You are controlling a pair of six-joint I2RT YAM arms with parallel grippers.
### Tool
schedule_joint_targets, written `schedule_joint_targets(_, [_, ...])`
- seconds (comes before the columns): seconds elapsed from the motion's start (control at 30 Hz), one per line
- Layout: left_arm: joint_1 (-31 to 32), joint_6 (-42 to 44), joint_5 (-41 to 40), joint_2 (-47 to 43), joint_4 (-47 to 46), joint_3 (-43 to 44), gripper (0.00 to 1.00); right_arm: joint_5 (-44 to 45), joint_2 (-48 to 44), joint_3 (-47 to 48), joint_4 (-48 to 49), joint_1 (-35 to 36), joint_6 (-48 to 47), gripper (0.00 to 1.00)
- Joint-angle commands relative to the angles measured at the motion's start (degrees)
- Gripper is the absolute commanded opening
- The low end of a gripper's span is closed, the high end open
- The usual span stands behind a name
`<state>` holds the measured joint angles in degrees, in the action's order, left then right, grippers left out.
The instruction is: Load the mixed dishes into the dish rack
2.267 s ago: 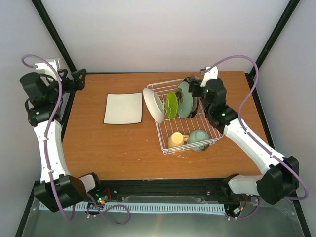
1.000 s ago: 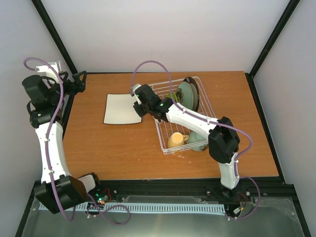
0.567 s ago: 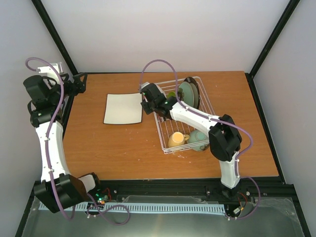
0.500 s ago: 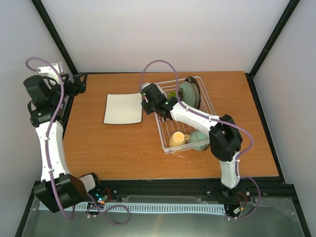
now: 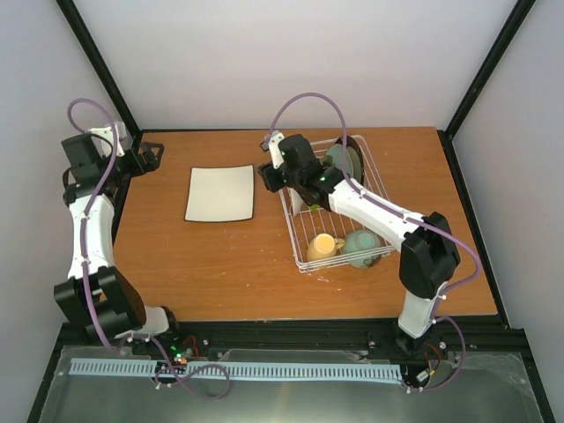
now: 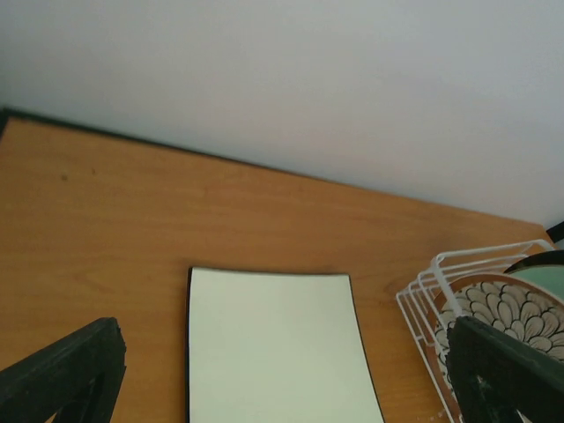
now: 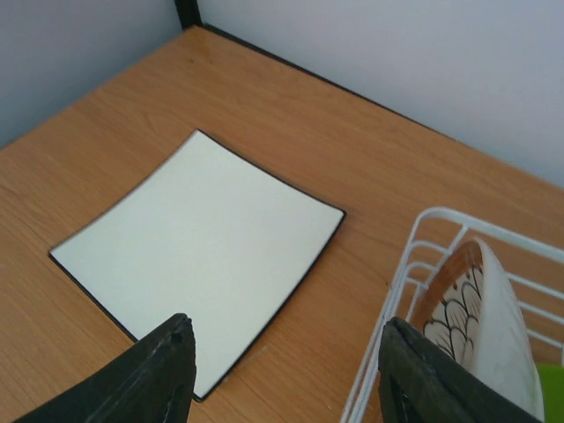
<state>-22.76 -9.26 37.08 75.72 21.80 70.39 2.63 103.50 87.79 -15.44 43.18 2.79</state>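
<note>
The square white plate lies flat on the table, left of the dish rack. In the rack's near end lie the yellow mug and the mint-green bowl. The pale teal plate stands at the far end. The white petal-patterned plate stands upright just inside the rack's left end. My right gripper hovers open over the gap between square plate and rack, holding nothing. My left gripper is open, high at the table's far left.
A lime green plate's edge shows beside the petal plate. The right arm stretches across the rack. Black frame posts stand at the table's back corners, and bare wood lies between the square plate and the rack.
My right gripper has narrowed and moved toward the petal-patterned plate, which now stands in the rack. The rack has shifted slightly right. The left arm has swung inward.
</note>
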Motion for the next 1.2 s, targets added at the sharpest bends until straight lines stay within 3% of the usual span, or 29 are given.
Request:
schedule_joint_targets(0.0, [-0.2, 1.6, -0.3, 3.3, 6.0, 2.4, 1.00, -6.4, -1.9, -0.4, 4.1, 0.0, -0.7, 0.57])
schedule_joint_targets(0.37, [-0.5, 3.9, -3.5, 15.2, 14.1, 0.2, 0.98, -4.0, -8.0, -1.2, 3.9, 0.1, -2.4, 0.58])
schedule_joint_targets(0.43, [-0.7, 4.3, -1.9, 18.4, 15.4, -0.4, 0.92, -3.3, -9.5, -1.5, 2.7, 0.1, -2.8, 0.58])
schedule_joint_targets(0.53, [-0.7, 4.4, 0.9, 22.3, 16.0, -1.8, 0.73, -2.5, -12.2, -3.7, 2.8, 0.1, -3.4, 0.60])
schedule_joint_targets(0.6, [-0.7, 4.4, 0.8, 24.1, 15.8, -2.9, 0.69, -2.1, -13.8, -5.0, 3.0, 0.0, -3.7, 0.60])
schedule_joint_targets(1.17, [0.2, 6.1, 6.9, 34.2, 16.0, -4.7, 0.66, -1.7, -17.7, -8.6, 4.4, -0.1, -3.8, 0.61])
